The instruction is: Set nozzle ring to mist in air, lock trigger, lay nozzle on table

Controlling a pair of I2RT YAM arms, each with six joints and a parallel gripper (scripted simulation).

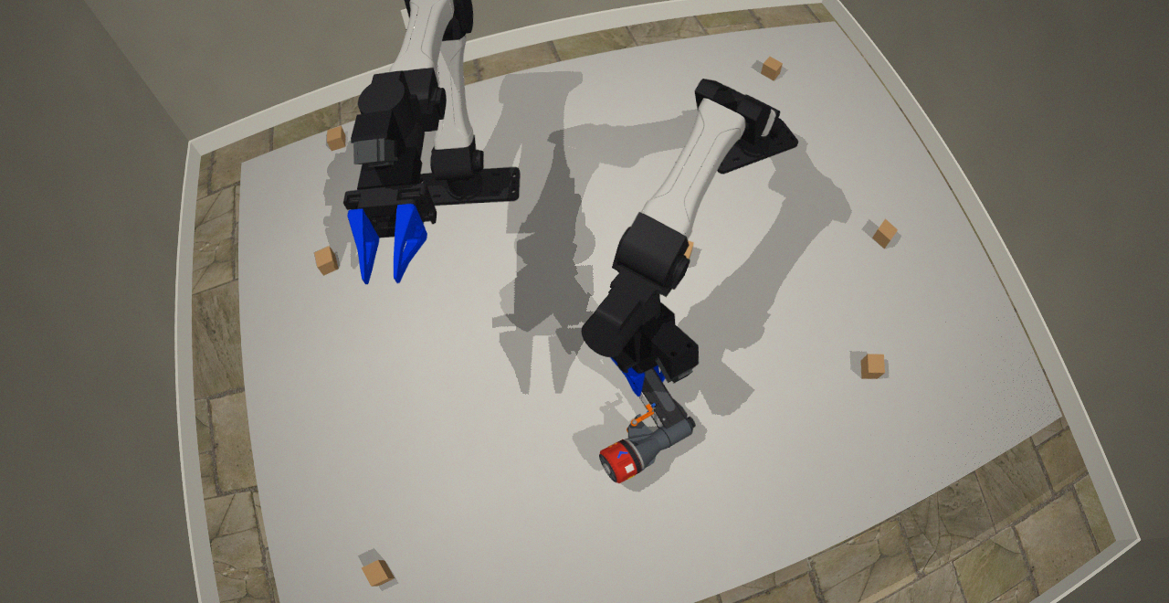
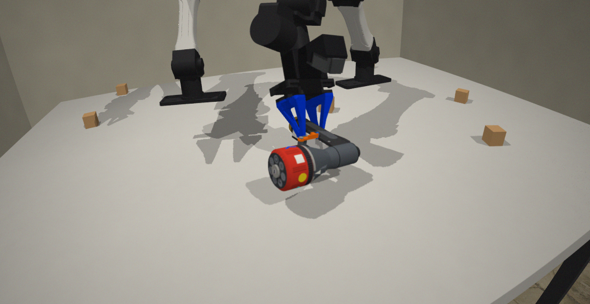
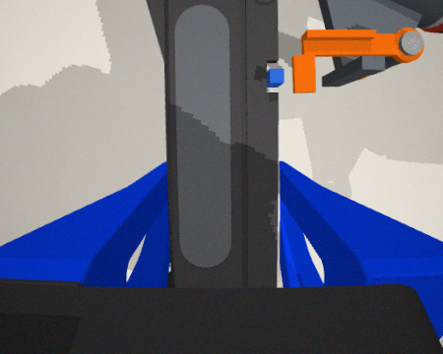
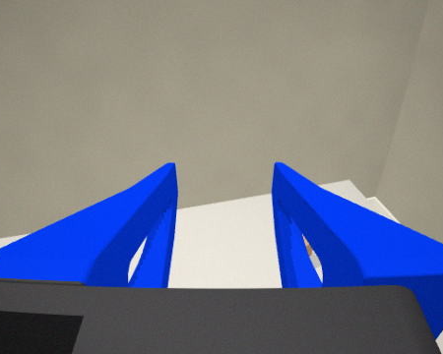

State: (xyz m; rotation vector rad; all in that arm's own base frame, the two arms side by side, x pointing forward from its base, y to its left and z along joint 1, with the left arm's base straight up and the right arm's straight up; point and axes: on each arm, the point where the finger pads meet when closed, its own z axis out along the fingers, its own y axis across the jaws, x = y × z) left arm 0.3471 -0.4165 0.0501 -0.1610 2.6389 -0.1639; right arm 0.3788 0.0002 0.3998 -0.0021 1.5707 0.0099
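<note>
The nozzle (image 1: pixel 673 436) (image 2: pixel 347 154) is held on its side, just above the table by the look of its shadow. Its red spray ring (image 1: pixel 615 456) (image 2: pixel 290 167) shows a blue mark, a white square and a yellow disc; the white arrow cannot be made out. My left gripper (image 1: pixel 650 386) (image 2: pixel 312 132) (image 3: pixel 224 175) is shut on the nozzle's dark handle (image 3: pixel 204 123). One orange lock lever (image 1: pixel 644 416) (image 2: pixel 308 137) (image 3: pixel 340 44) points from its pivot towards the handle, its hooked end beside a small blue tab (image 3: pixel 276 77). The other lever is hidden. My right gripper (image 1: pixel 382 281) (image 4: pixel 224 177) is open and empty, raised far from the nozzle.
Several small wooden cubes are scattered on the white table (image 1: pixel 458 469) (image 2: pixel 165 236). One cube (image 1: pixel 325 259) is near the right gripper in the top view, another (image 1: pixel 873 365) (image 2: pixel 494 135) lies to the nozzle's right, and one (image 1: pixel 376 572) lies near the front left.
</note>
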